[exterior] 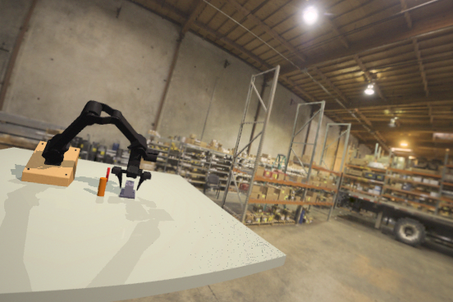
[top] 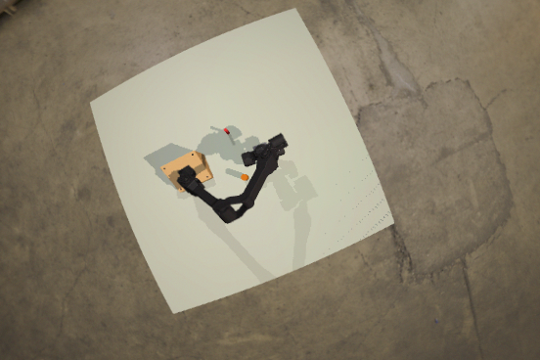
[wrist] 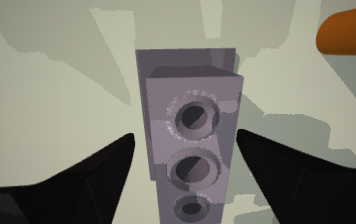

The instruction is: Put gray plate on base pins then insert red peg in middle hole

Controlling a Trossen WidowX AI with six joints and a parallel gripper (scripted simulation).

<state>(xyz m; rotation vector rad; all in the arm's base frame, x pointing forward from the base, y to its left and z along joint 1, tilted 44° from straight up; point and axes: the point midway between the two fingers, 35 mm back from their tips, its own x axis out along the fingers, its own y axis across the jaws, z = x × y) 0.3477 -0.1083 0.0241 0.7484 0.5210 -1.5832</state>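
The gray plate (exterior: 130, 184) (wrist: 159, 100) shows three holes in the wrist view. It stands above the wider gray base (exterior: 126, 196) (wrist: 142, 64), whose edge shows past it at the top and left. Its pins are hidden, and I cannot tell whether the plate lies flat on them. My gripper (exterior: 130, 188) (wrist: 186, 136) is open, with one finger on each side of the plate and gaps between both fingertips and its sides. The red peg (top: 227, 131) (exterior: 107, 174) stands upright on the table, away from my gripper; the wrist view does not show it.
An orange cylinder (top: 245, 177) (exterior: 102, 186) (wrist: 342, 34) stands between my arm's wooden mount (top: 196, 158) (exterior: 52, 177) and the base. It shows at the upper right of the wrist view. The pale table (top: 256, 64) (exterior: 182, 246) carries all of these.
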